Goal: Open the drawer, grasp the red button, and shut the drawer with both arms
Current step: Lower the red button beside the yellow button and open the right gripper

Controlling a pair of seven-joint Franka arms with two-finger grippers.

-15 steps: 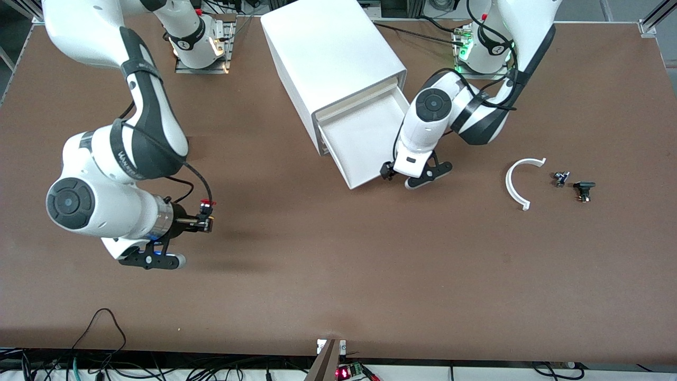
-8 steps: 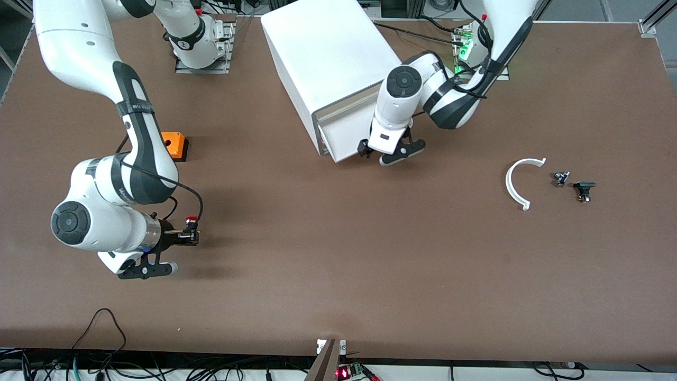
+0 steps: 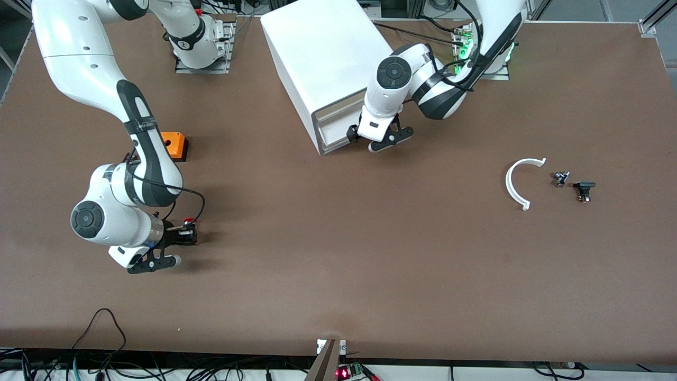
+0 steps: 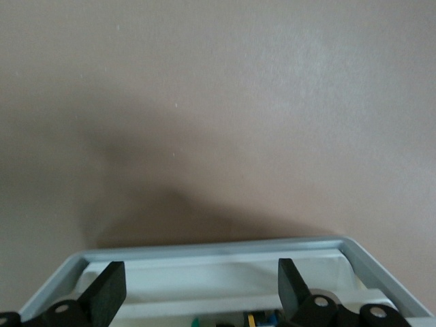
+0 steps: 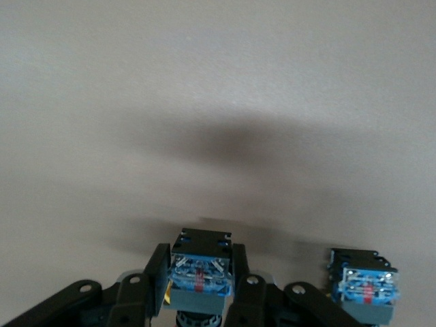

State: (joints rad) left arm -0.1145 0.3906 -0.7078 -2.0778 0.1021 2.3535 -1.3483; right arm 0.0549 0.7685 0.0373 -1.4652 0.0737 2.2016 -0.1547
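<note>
Red-capped, the button [image 3: 188, 220] sits pinched in the right gripper [image 3: 189, 233] low over bare table toward the right arm's end, nearer the front camera than the orange cube [image 3: 174, 145]; I'd guess it is held aside so the tray can shut. At the cabinet [image 3: 328, 58], the left gripper [image 3: 353, 134] is spread against the drawer [image 3: 338, 128], apparently pushing it in. The right wrist view shows a second like block [image 5: 362, 287] beside the held one, cut off. How flush the drawer sits is hard to make out.
</note>
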